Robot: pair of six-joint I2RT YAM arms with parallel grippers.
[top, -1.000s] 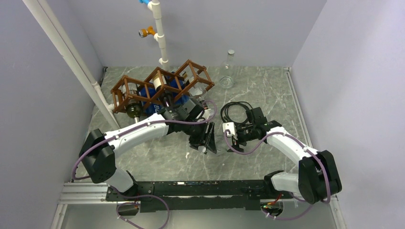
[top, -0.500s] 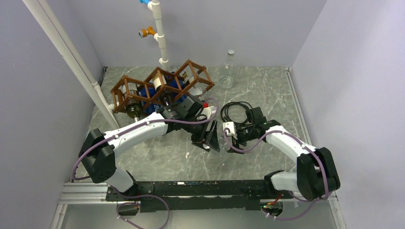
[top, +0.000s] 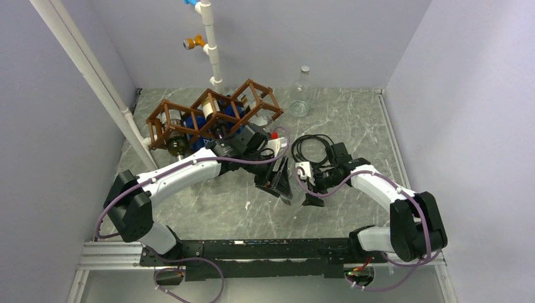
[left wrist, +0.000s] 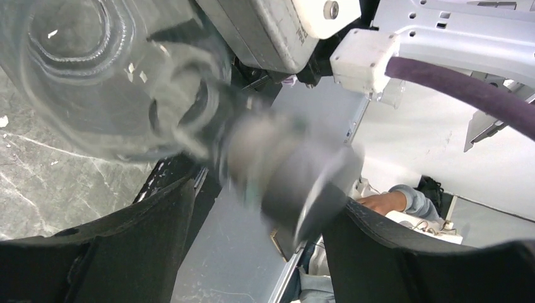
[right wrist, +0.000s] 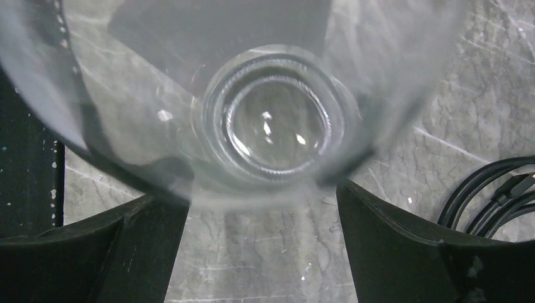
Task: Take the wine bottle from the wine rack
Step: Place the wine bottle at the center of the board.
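Top view bright & even, soft light from above, only faint shadows on the table; sharp, w/ slight wide-angle bend at edges. Left wrist cam: bottle smeared by motion blur & too close to focus, bg at right blown out white. Right wrist cam: bottle base soft, edges hazy, small glints, prob. lamp reflections; table below fairly crisp.

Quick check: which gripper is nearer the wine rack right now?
Left. The left gripper sits just in front of the wine rack, towards its right end and not touching it. The right gripper is further right, beyond the left one.
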